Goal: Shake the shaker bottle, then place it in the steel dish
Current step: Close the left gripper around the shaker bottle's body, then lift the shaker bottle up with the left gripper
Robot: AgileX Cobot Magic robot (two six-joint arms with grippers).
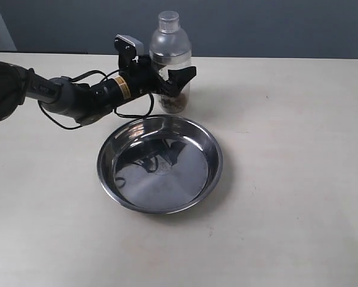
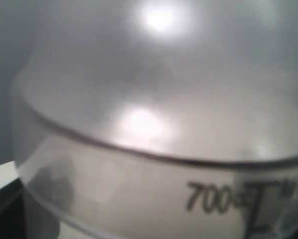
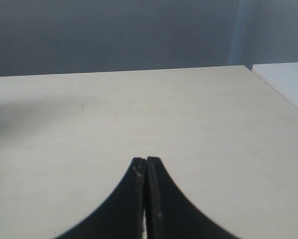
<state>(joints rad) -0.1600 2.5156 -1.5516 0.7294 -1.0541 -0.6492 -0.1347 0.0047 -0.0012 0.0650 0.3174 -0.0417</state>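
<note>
The shaker bottle (image 1: 170,45) stands upright on the table just behind the steel dish (image 1: 167,179), with brown granules at its bottom. My left gripper (image 1: 172,76) reaches in from the left and straddles the bottle's body. One black finger (image 1: 182,78) lies across the front and the other is hidden behind the bottle, and they are closed on it. The left wrist view is filled by the blurred frosted shaker bottle (image 2: 149,149) with its black scale mark. My right gripper (image 3: 146,160) is shut on nothing over bare table and is outside the exterior view.
The steel dish holds nothing and mirrors the arm above it. The left arm's black cable (image 1: 131,113) loops down near the dish's far rim. A white surface (image 3: 288,82) borders the table's edge in the right wrist view.
</note>
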